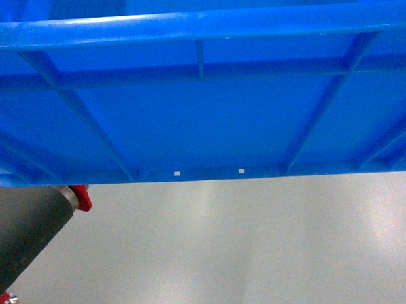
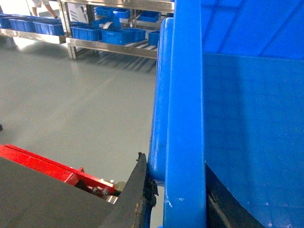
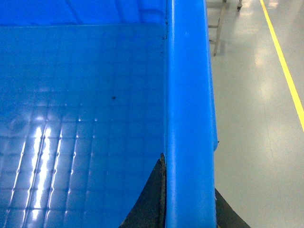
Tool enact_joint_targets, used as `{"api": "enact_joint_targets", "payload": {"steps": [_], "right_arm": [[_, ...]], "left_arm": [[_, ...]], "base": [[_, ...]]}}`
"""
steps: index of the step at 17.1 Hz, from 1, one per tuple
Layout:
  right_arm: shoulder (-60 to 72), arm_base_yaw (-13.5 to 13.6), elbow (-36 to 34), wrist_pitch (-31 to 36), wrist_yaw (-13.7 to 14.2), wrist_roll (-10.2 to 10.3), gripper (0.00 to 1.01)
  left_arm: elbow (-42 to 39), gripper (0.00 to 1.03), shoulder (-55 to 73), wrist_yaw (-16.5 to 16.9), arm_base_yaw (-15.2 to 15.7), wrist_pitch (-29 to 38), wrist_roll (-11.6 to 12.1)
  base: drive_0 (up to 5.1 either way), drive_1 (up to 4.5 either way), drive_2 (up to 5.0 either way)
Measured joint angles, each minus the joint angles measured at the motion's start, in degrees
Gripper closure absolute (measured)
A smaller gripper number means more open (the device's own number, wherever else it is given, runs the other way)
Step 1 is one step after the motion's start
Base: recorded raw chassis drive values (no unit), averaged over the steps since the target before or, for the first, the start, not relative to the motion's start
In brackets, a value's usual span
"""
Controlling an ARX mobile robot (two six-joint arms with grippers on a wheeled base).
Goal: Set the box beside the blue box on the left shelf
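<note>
Left claw (image 2: pixel 156 190) clamps the box (image 1: pixel 201 118) at its thick left rim; right claw (image 3: pixel 187 209) likewise pinches the right rim. Box is carried aloft, filling the head view at 12 o'clock, above the floor (image 1: pixel 262 244). Judged rigid, bulky, smooth-walled; rims are the proper hold. Crate-stocked shelving (image 2: pixel 118 45) stands distant at 11 o'clock.

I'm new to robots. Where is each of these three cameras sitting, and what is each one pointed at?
Head: on the robot, facing forward and down; the box's near outer wall fills the top, grey floor below, a dark object at lower left.
Left wrist: on the left arm, looking along the box's rim toward a distant shelf of crates; dark gripper fingers clamp the rim.
Right wrist: on the right arm, looking into the box; dark fingers grip its rim.
All share the box.
</note>
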Motion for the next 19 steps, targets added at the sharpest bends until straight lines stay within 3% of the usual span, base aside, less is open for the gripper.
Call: {"api": "enact_joint_targets", "payload": {"steps": [19], "right_arm": [[-0.24, 0.0, -0.31, 0.02, 0.22, 0.0, 0.93]], "left_arm": [[-0.22, 0.86, -0.17, -0.02, -0.15, 0.0, 0.02]], "base": [[-1.6, -1.59, -1.6]]}}
